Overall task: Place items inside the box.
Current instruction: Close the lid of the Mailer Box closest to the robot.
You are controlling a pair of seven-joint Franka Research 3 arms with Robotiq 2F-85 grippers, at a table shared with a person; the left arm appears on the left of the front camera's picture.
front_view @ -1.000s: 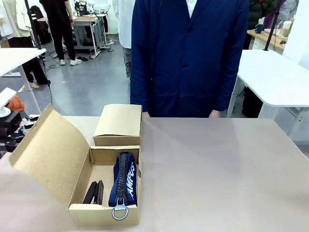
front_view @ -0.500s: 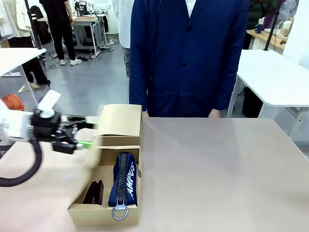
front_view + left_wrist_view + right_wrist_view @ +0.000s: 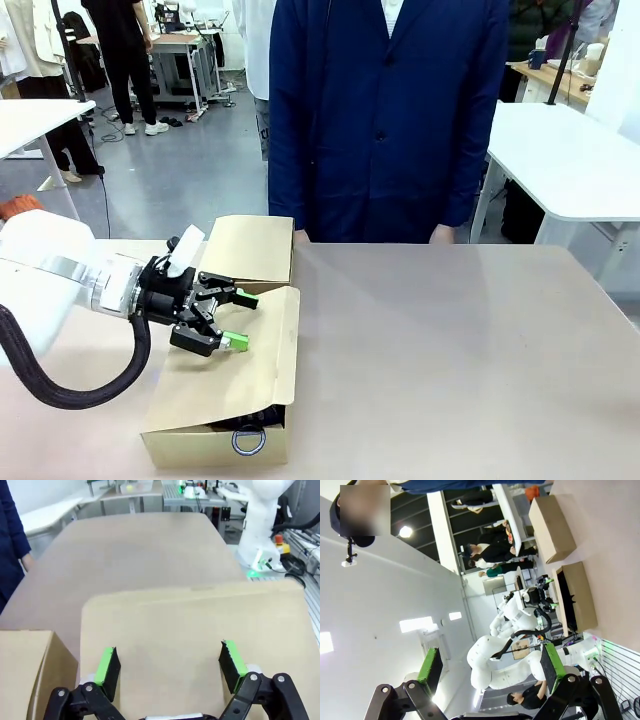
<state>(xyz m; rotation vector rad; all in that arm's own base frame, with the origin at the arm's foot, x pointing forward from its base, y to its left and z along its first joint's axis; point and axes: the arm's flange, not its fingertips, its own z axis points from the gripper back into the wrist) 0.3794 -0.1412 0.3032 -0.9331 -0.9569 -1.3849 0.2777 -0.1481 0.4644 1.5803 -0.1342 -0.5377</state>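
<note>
The left gripper (image 3: 236, 320) rested over the lid (image 3: 235, 365) of the box (image 3: 215, 445) at the near left of the tabletop (image 3: 450, 350), its jaws spread wide and holding nothing. In the left wrist view the two green pads (image 3: 107, 666) stood well apart above the bare cardboard of the lid (image 3: 190, 630). The lid lay almost flat over the box, with a narrow gap left at its near edge.

The step in hand looked like closing the box. To do it well, the arm would need to press down evenly near the free edge of the lid, not at the hinge side, and push slowly so the thin cardboard did not buckle or the box slide across the tabletop. Anything standing proud inside could stop the lid seating fully.

Through the gap at the near end, a dark pouch with a metal ring pull (image 3: 248, 440) showed inside the box; what else lay in there was hidden by the lid. A second, closed cardboard box (image 3: 248, 250) sat just beyond it, close to the person in a dark blue coat (image 3: 390, 120) at the far side.

The right gripper (image 3: 490, 672) was fully open and empty, pointed away from the work.
</note>
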